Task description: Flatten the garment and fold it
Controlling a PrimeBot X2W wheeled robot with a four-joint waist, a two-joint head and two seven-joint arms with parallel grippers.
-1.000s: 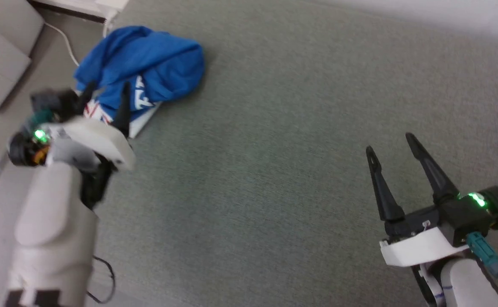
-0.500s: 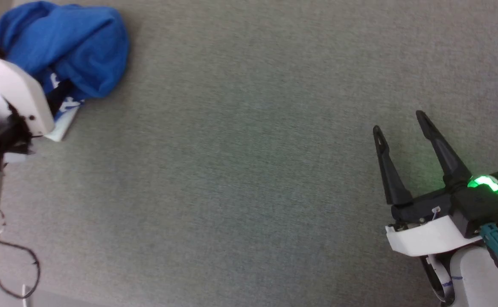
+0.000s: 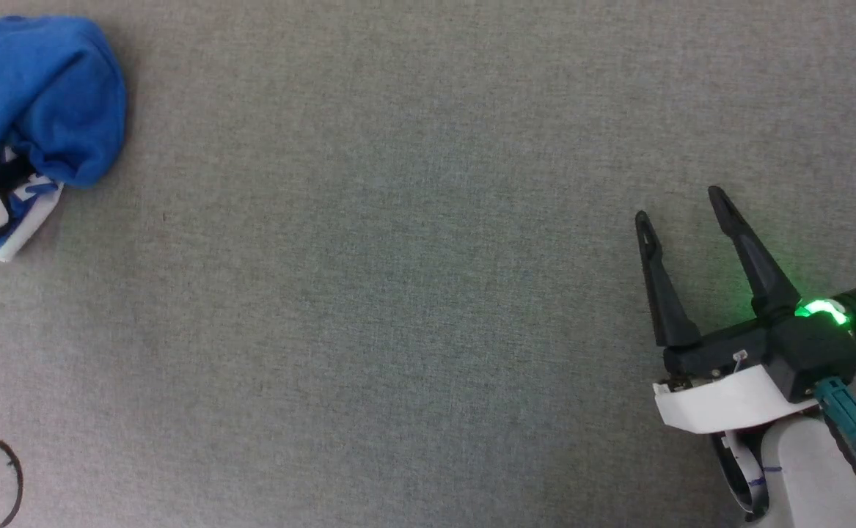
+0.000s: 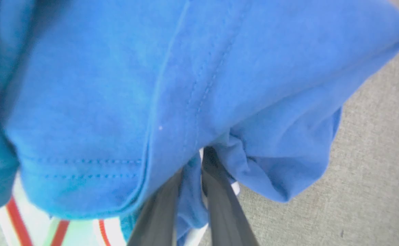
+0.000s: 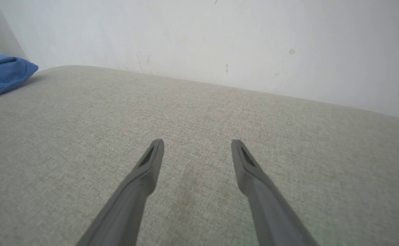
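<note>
A grey woven surface (image 3: 398, 293) stretches out in front of me, running from near to far and from left to right. In my right wrist view a pale wall (image 5: 220, 34) with a few small marks rises behind its far edge.

The garment (image 3: 39, 95) lies bunched in a royal-blue heap at the far left of that surface. A white part pokes out on its near side, where there is some white print that I cannot read. It is well apart from my right side, and from there it shows as a small blue lump off to the far left.

My right gripper (image 3: 678, 205) hovers over the bare surface at the near right. Its two dark fingers are spread wide with nothing between them, and a green light glows on the wrist behind.

My left gripper (image 4: 194, 167) is at the garment's near side. Its fingers are drawn close together and pinch a fold of the blue cloth, with a stitched hem draping over them. Just left of the fingers a white trim (image 4: 59, 232) with red stripes hangs below the blue.

A thin dark cable (image 3: 13, 469) loops at the near left edge of the surface.
</note>
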